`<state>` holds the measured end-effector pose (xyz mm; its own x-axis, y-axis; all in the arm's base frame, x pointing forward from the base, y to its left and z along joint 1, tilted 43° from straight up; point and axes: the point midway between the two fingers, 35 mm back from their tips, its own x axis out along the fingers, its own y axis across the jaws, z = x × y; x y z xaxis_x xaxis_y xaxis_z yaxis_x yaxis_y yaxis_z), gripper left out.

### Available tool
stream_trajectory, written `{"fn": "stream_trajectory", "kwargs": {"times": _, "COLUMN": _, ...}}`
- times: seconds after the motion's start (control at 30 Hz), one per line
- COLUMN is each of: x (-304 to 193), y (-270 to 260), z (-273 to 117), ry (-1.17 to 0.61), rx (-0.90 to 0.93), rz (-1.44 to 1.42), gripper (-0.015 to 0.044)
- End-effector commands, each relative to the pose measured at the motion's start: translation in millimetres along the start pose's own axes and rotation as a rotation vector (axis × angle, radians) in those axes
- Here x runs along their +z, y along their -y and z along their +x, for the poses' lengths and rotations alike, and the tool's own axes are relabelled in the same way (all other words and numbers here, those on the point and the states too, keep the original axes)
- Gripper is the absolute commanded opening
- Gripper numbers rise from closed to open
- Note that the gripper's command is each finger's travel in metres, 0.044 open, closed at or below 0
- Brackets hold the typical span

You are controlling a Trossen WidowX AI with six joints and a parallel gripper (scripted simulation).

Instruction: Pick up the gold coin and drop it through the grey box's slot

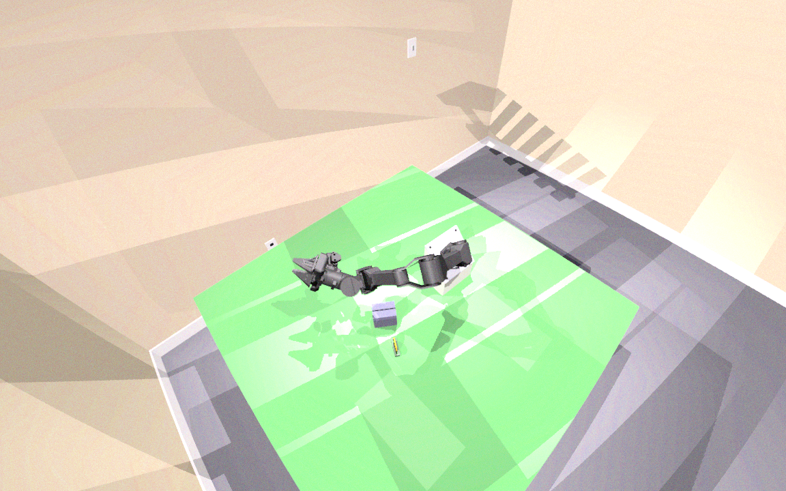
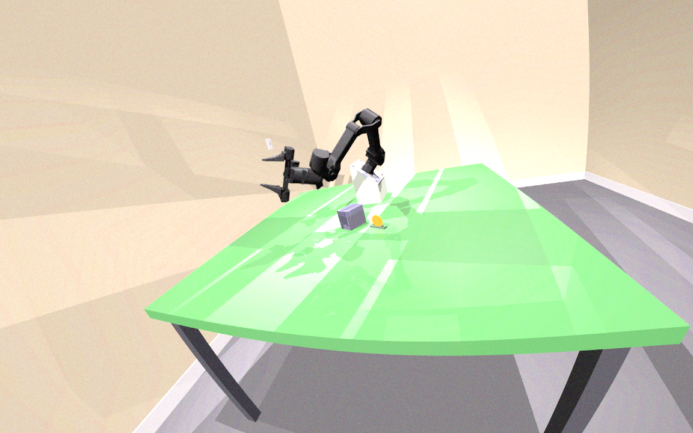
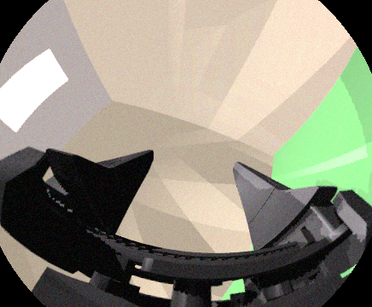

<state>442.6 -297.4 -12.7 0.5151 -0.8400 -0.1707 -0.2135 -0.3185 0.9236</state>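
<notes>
The gold coin point(image 1: 394, 344) point(image 2: 377, 221) stands on edge in its low dark holder point(image 1: 396, 354) point(image 2: 382, 227). The grey box point(image 1: 384, 316) point(image 2: 351, 216) stands beside it, and a dark slot line shows across its lid in the top view. My gripper point(image 1: 293, 266) point(image 2: 261, 172) point(image 3: 194, 160) is wide open and empty. It is held up above the table, pointing away from the arm's base, well off to the left of the box and coin in the top and exterior views. Neither the coin nor the box shows in the wrist view.
The green table point(image 1: 334, 421) point(image 2: 473, 301) point(image 3: 318, 141) carries the coin holder, the box and the arm's white base point(image 2: 369, 188). The arm point(image 1: 383, 277) point(image 2: 342, 145) stretches left from that base, behind the box in the exterior view. Walls stand beyond the table's far edges.
</notes>
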Motion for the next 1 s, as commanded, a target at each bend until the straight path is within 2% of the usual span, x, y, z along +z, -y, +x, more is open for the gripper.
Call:
{"fn": "stream_trajectory", "kwargs": {"times": 0.0, "x": -1, "y": 1, "z": 0, "ry": -0.004, "rx": -0.009, "rz": -0.005, "gripper": 0.0374}}
{"fn": "stream_trajectory", "kwargs": {"times": 0.27, "x": -53, "y": 46, "z": -26, "ry": -0.194, "rx": -0.434, "rz": -0.183, "gripper": 0.0164}}
{"fn": "stream_trajectory", "kwargs": {"times": 0.57, "x": -86, "y": 77, "z": -116, "ry": -0.385, "rx": -0.993, "rz": -0.290, "gripper": 0.0161}}
{"fn": "stream_trajectory", "kwargs": {"times": 0.97, "x": -95, "y": 64, "z": -208, "ry": -0.475, "rx": -1.404, "rz": -0.277, "gripper": 0.0161}}
